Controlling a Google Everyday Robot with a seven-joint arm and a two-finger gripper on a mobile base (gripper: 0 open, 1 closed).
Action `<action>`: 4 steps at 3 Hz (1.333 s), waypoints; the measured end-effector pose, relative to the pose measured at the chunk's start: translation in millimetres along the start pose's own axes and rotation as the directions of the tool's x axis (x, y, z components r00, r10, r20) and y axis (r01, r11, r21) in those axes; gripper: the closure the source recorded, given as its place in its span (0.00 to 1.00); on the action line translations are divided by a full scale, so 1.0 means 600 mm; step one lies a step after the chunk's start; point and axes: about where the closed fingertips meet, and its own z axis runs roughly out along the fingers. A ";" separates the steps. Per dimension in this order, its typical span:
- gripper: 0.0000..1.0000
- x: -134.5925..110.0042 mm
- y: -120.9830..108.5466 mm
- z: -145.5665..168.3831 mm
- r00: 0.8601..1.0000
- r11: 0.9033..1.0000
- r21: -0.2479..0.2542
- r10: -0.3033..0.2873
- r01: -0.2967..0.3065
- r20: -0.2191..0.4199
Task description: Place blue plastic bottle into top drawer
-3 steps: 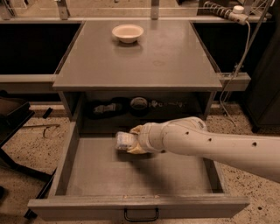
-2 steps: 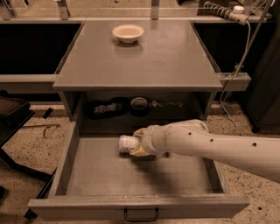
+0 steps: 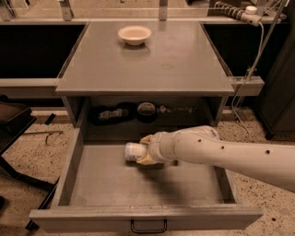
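Note:
The top drawer [image 3: 97, 184] is pulled wide open, its grey front panel and small black wire handle [image 3: 148, 227] at the bottom of the view. The blue plastic bottle [image 3: 133, 152] lies on its side, white cap to the left, low over the back middle of the drawer. Only its cap end shows. My gripper [image 3: 144, 152] reaches in from the right on its white arm and its fingers are opening around the bottle's body. I cannot tell if the bottle touches the drawer floor.
A cream round bowl [image 3: 134, 34] sits at the back of the grey cabinet top [image 3: 152, 64]. A dark shelf recess [image 3: 147, 112] behind the drawer holds small dark items. A white power strip [image 3: 239, 11] and cable hang at the upper right. Speckled floor lies on both sides.
The gripper and bottle have shifted slightly right and down, by a small amount. The grip on the bottle is now opening.

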 end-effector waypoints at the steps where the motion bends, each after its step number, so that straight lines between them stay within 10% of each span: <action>1: 0.35 0.000 0.000 0.000 1.000 1.000 0.000 0.000 0.000 0.000; 2: 0.12 0.000 0.000 0.000 1.000 1.000 0.000 0.000 0.000 0.000; 4: 0.00 0.000 0.000 0.000 1.000 1.000 0.000 0.000 0.000 0.000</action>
